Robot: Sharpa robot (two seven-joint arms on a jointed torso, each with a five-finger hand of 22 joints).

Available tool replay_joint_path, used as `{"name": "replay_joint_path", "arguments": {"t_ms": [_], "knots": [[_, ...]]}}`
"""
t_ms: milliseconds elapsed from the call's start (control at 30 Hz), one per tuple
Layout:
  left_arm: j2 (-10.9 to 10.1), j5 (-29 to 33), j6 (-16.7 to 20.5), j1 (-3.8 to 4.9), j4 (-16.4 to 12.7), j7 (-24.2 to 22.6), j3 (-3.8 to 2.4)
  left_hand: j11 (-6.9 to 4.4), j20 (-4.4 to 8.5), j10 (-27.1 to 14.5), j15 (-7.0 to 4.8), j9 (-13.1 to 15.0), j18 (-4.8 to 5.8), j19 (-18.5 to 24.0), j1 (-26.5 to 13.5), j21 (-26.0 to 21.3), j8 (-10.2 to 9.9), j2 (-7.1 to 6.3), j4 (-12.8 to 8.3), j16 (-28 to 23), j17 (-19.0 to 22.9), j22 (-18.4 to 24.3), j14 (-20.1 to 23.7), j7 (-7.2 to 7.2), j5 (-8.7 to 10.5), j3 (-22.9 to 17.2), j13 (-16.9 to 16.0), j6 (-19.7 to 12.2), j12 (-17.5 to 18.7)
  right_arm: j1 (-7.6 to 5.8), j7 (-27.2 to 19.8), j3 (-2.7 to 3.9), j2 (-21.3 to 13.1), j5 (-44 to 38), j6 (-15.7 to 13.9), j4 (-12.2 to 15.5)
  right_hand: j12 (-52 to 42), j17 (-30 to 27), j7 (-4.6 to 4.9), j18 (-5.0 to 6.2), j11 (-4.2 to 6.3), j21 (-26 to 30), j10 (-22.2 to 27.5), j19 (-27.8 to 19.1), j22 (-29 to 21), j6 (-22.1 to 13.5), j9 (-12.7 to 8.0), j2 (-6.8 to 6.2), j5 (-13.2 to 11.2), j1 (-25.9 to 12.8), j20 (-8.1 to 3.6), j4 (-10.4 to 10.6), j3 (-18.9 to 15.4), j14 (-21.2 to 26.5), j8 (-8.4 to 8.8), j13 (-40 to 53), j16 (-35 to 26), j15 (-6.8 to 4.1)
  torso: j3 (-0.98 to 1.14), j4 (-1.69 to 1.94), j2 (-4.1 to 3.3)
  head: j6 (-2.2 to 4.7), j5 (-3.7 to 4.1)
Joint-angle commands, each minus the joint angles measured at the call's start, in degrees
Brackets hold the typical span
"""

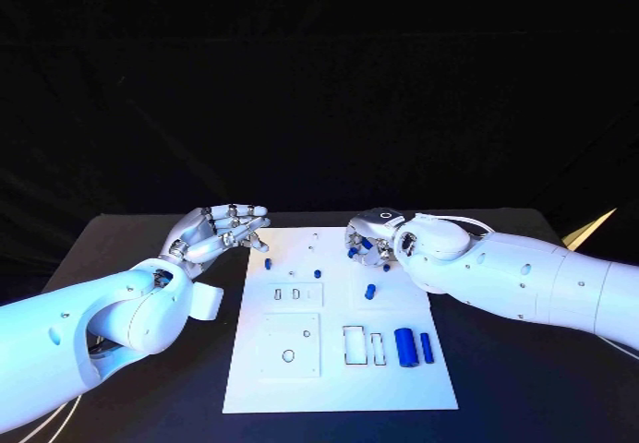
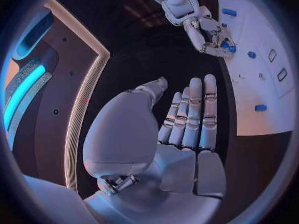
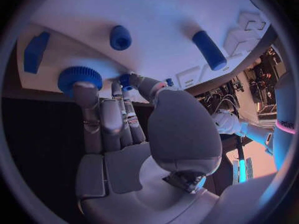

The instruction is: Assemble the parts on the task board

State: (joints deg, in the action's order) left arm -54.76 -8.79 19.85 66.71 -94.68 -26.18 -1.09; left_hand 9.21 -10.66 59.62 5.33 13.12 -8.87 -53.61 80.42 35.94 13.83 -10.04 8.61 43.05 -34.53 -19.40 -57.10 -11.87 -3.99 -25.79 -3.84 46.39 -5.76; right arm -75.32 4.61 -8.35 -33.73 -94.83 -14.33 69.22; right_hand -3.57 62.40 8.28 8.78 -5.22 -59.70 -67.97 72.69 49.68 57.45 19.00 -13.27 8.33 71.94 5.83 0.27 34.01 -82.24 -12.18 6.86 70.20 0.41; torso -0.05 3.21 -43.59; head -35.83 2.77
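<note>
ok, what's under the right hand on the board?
Under the right hand, its fingers touch a small blue part on the task board. Whether they grip it is hidden.

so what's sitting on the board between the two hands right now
In the head view, two small blue parts stand on the white task board between the left hand and the right hand; small silver pegs also stand in that stretch.

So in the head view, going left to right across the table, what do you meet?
Silver left hand → white task board → silver right hand at the board's far right corner.
</note>
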Motion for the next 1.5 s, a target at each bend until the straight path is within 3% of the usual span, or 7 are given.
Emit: {"name": "replay_joint_path", "arguments": {"t_ms": [33, 233, 500, 833, 1233, 1433, 1500], "knots": [[0.1, 0.1, -0.2, 0.09, 0.0, 0.0, -0.05, -0.07, 0.21, 0.4, -0.13, 1.1, -1.23, 1.4, -1.6, 1.0, -0.5, 0.12, -0.5, 1.1, -1.0, -1.1, 0.7, -0.89, -0.30, -2.7, -1.0, 0.0, 0.5, 0.08, -0.4, 0.00, 0.1, 0.3, -0.7, 0.0, -0.8, 1.9, -0.16, -1.78, 0.72, -2.1, -2.0, 2.4, 2.2, 1.4, 1.2, 1.27, 0.5, 0.4, -0.18, 1.4, 0.8, -1.8, -0.91, 1.3, 1.8, -0.41, 0.02, 0.00, -0.16, 0.04, 0.00], [0.0, 0.1, -0.3, 0.10, 0.1, 0.3, -0.05, -0.07, 0.21, 0.4, -0.13, 1.1, -1.23, 1.4, -1.6, 1.0, -0.5, 0.12, -0.5, 1.1, -1.0, -1.1, 0.7, -0.89, -0.30, -2.7, -1.0, 0.0, 0.5, 0.10, -0.5, 0.00, 0.0, 0.4, -2.5, 0.1, -0.9, 5.0, -1.38, -2.45, 1.88, -5.7, -4.9, 3.9, 6.9, 3.3, 3.4, 3.76, -1.1, 1.3, -0.94, 1.0, 2.8, -2.9, -2.81, 2.1, 4.4, -1.45, 0.04, 0.00, -0.29, 0.09, 0.03], [0.0, 0.1, -0.4, 0.12, 0.2, 0.5, -0.05, -0.04, 0.18, 0.3, -0.13, 1.2, -1.26, 1.6, -1.4, 1.2, -0.5, 0.30, -0.7, 1.3, -1.0, -1.3, 0.8, -0.93, -0.31, -2.9, -1.0, 0.0, 0.5, 0.12, 0.2, 0.01, 0.1, 0.3, -5.1, 0.4, -0.8, 6.4, -1.88, -2.74, 2.50, -7.5, -6.6, 4.4, 9.3, 3.6, 6.0, 4.75, -1.6, 1.9, -1.43, -0.4, 3.6, -3.4, -4.70, 2.8, 5.5, -2.02, 0.00, 0.08, -0.38, 0.16, 0.07], [0.0, 0.1, -0.3, 0.19, 0.4, 0.7, -0.05, 0.01, 0.15, 0.2, -0.10, 1.2, -1.29, 1.9, -1.1, 1.6, -0.5, 0.36, -1.0, 1.5, -1.0, -1.6, 1.0, -1.01, -0.30, -3.1, -1.0, -0.1, 0.5, 0.11, 2.4, 0.04, 1.2, 0.2, -8.5, 0.4, -0.6, 6.8, -2.11, -2.87, 2.69, -8.2, -7.2, 4.6, 10.3, 3.5, 7.4, 4.69, -1.8, 1.6, -1.60, -1.0, 3.6, -3.5, -5.74, 3.1, 5.8, -2.19, -0.02, 0.10, -0.56, 0.36, -0.12], [0.4, 0.2, -0.4, 0.41, 0.9, 0.9, -0.05, 0.04, 0.13, 0.2, -0.09, 1.3, -1.30, 2.1, -1.0, 1.8, -0.6, 0.41, -1.2, 1.6, -0.9, -1.7, 1.1, -1.04, -0.31, -3.2, -1.0, -0.1, 0.5, 0.11, 5.0, 0.08, 5.2, -0.4, -11.6, -2.9, -0.3, 7.0, -2.15, -2.94, 2.61, -8.4, -6.9, 4.7, 10.7, 3.1, 8.1, 4.64, -2.0, 0.8, -1.59, -0.8, 3.5, -3.5, -6.01, 3.1, 6.0, -2.13, -0.01, 0.32, -0.74, 0.63, -0.08], [0.6, 0.3, -0.4, 0.67, 0.9, 0.9, -0.05, 0.04, 0.13, 0.2, -0.09, 1.3, -1.30, 2.1, -1.0, 1.8, -0.6, 0.41, -1.2, 1.6, -0.9, -1.7, 1.1, -1.04, -0.31, -3.2, -1.0, -0.1, 0.5, 0.10, 5.5, 0.12, 6.9, -0.3, -12.8, -4.1, -0.3, 7.3, -2.17, -3.02, 2.61, -8.8, -6.9, 4.8, 11.2, 3.0, 8.2, 4.67, -1.9, 0.7, -1.58, -0.8, 3.5, -3.6, -6.05, 3.1, 6.2, -2.13, -0.19, 0.61, -0.93, 0.80, -0.05], [0.5, 0.3, -0.3, 0.95, 0.8, 0.9, -0.05, 0.04, 0.13, 0.2, -0.09, 1.3, -1.30, 2.1, -1.0, 1.8, -0.6, 0.41, -1.2, 1.6, -0.9, -1.7, 1.1, -1.04, -0.31, -3.2, -1.0, -0.1, 0.5, 0.09, 5.6, 0.16, 7.3, -0.3, -13.3, -4.3, -0.2, 7.4, -2.15, -3.07, 2.59, -9.0, -6.9, 5.0, 11.5, 2.8, 8.4, 4.63, -1.8, 0.5, -1.58, -0.7, 3.5, -3.7, -6.08, 3.1, 6.3, -2.12, -0.12, 0.50, -1.15, 1.05, -0.18]]}}
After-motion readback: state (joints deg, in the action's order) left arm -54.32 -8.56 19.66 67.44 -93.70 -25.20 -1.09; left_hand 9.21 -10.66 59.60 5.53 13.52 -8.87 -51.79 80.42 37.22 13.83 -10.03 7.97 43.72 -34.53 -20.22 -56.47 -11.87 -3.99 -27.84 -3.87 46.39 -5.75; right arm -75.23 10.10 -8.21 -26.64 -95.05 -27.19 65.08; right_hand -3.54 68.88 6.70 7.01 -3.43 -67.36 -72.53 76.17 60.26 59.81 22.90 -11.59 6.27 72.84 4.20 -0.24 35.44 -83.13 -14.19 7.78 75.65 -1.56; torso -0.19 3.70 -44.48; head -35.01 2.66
